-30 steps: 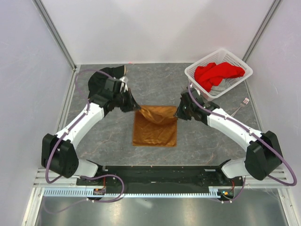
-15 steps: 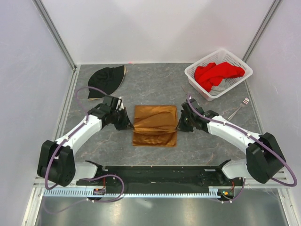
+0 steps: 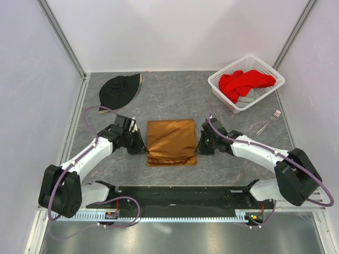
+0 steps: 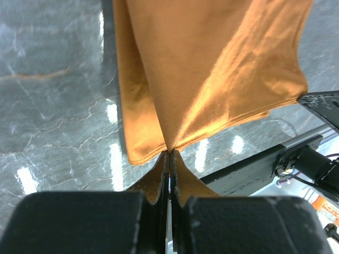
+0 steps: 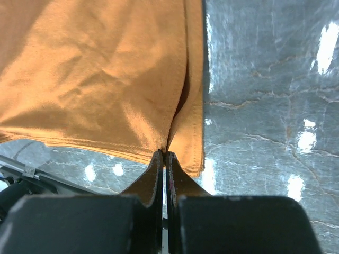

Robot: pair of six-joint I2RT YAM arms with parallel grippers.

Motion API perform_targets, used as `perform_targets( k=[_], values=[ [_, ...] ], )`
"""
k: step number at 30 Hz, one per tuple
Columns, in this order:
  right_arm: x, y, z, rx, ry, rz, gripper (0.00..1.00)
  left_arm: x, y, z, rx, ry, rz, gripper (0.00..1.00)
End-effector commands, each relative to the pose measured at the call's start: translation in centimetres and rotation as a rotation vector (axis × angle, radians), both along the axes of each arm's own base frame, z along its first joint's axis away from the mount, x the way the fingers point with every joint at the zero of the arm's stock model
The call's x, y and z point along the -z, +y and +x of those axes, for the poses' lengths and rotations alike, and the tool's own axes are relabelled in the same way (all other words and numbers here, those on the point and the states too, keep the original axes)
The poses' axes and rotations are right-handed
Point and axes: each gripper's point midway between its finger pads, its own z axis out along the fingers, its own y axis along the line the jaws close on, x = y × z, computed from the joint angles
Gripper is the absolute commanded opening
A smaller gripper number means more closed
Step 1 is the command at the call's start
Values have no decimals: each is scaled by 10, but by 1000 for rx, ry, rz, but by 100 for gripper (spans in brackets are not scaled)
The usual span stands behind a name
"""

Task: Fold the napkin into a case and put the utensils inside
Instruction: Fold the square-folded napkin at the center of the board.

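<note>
The shiny orange-brown napkin [image 3: 171,141] lies in the middle of the table, doubled over with its upper layer's edge held short of the lower layer's near edge. My left gripper [image 3: 144,150] is shut on its near-left corner, and the left wrist view shows the cloth [image 4: 212,69] pinched at the gripper's tips [image 4: 169,152]. At the near-right corner my right gripper [image 3: 198,148] is likewise shut on the cloth [image 5: 95,74], which fans out from the closed tips [image 5: 164,153]. The silver fork [image 3: 269,122] lies at the right. A thin grey knife-like piece [image 3: 214,112] lies just behind my right arm.
A black hat [image 3: 119,91] sits at the back left. At the back right stands a white basket [image 3: 275,79] with a red cloth [image 3: 244,83] in it. A black rail runs along the table's near edge [image 3: 175,194].
Both grippers have carried the napkin's far edge down and toward the near edge, bringing it over the lower layer. The raised edge is still held up off the table.
</note>
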Motion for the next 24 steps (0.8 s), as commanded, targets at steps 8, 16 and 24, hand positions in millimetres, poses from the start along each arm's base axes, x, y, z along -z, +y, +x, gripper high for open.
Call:
perform_targets(
  k=[8,16,24],
  values=[
    [17,-2,-14,12,42,13,0,20,-1,-21,-28,96,-29,2],
    [27,-2,-11,-6,46,-12,0,33,-1,-31,-42,142,-43,2],
    [-8,4,4,-39,-22,-16,0,-13,-7,-14,-24,33,-76,2]
  ],
)
